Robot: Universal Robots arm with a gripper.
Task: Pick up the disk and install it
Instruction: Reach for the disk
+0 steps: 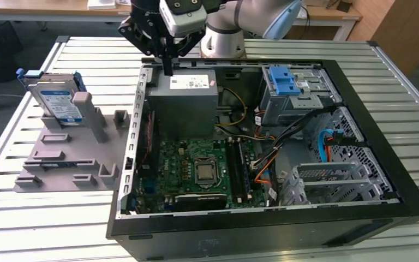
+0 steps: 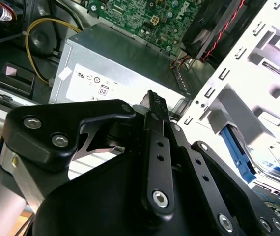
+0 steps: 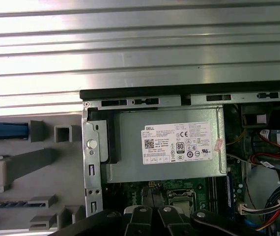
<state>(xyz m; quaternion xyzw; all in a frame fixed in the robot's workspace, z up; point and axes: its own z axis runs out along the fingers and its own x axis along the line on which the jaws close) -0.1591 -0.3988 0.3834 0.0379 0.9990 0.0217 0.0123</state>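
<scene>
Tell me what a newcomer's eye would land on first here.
The open computer case, its motherboard exposed, dominates the exterior view. The black end effector hangs at the case's edge, just above the grey power supply. At the exterior view's left, the disk stands on edge in a grey fixture.

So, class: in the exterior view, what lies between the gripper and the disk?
The exterior view shows the computer case's side wall, then part of the grey fixture, between the gripper and the disk.
</scene>
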